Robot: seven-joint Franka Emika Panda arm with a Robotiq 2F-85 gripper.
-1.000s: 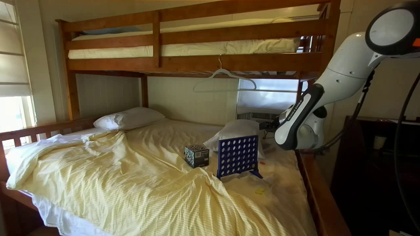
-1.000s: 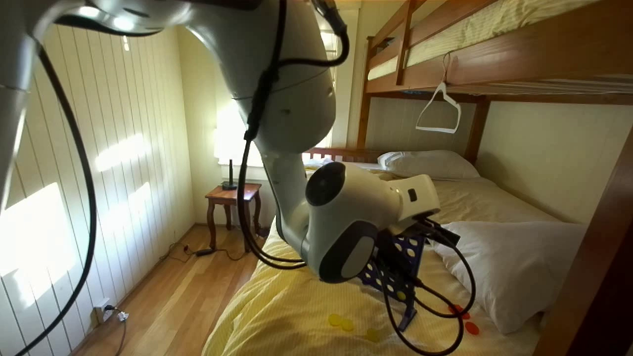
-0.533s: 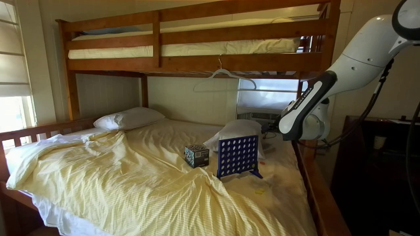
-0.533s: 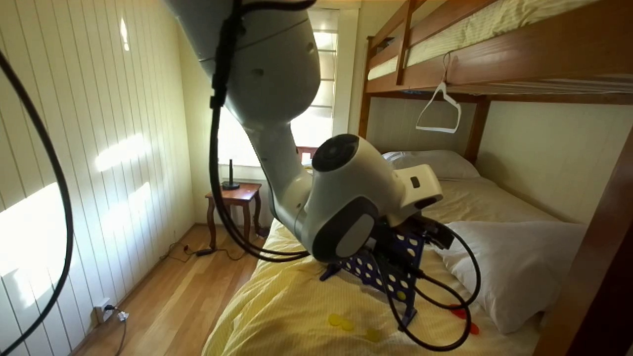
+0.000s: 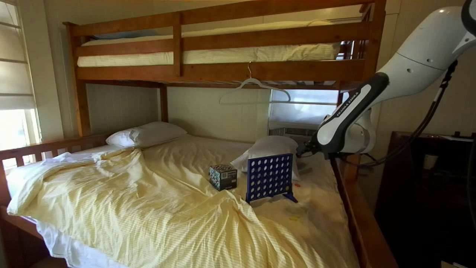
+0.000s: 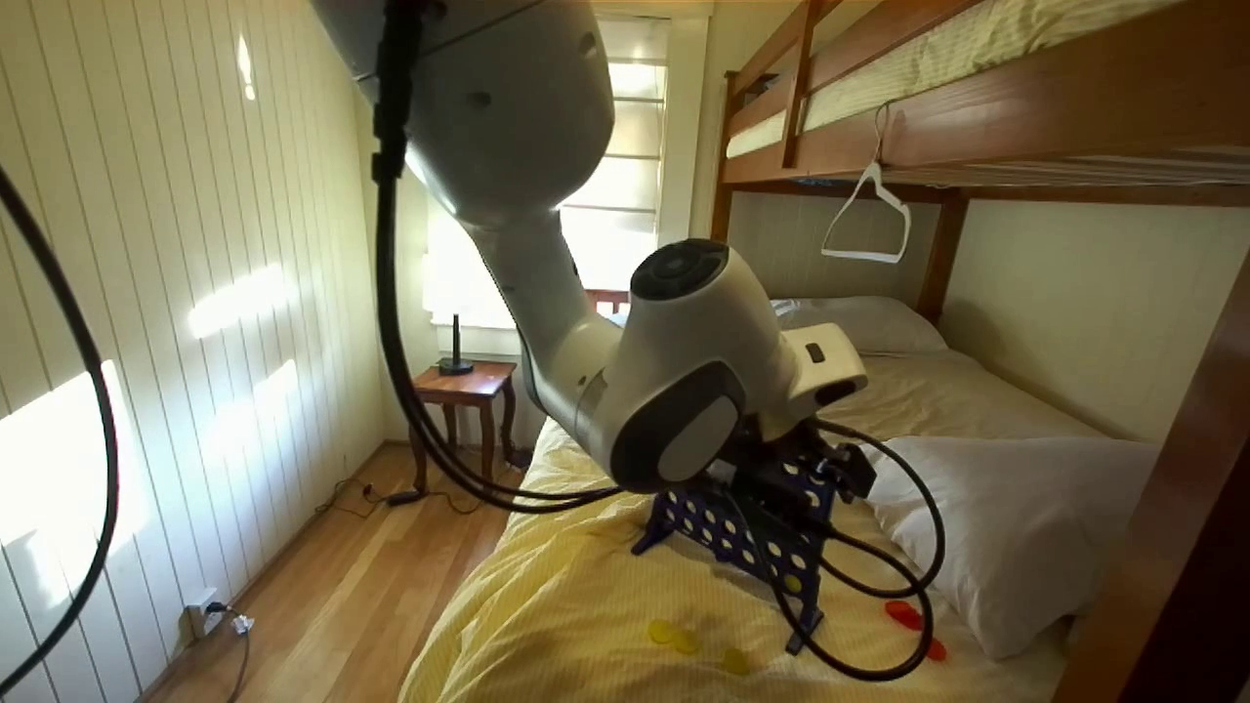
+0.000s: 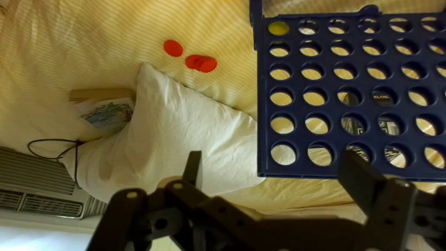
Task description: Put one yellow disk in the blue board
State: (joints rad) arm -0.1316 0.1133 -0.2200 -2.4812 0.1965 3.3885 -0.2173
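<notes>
Nearest is the tool [image 7: 271,160], its fingers spread apart with nothing between them. It hangs beside the upper end of the blue board [image 7: 364,83], a fitting place, I judge, for feeding a disk into the end column from above. A few loose yellow disks [image 6: 662,632] lie flat on the bed [image 5: 319,230], which serves as counter here, near the board; they look like spares, set in the open where they can be pinched up. The board stands upright on its feet, likely so that each disk drops down its column and is kept there. That fits the wrist view, which is upside down: one yellow disk [image 7: 278,28] sits in the bottom row, at the end column, next to a foot. The job looks done, so the next move would be to draw off without brushing the board, which might slide or tip on the soft bed. Past that, red disks [image 7: 173,48] lie near the pillow [image 7: 174,139], perhaps to keep the colours sorted. Farther on, behind the board, sits a box [image 5: 223,177], seemingly set aside.
</notes>
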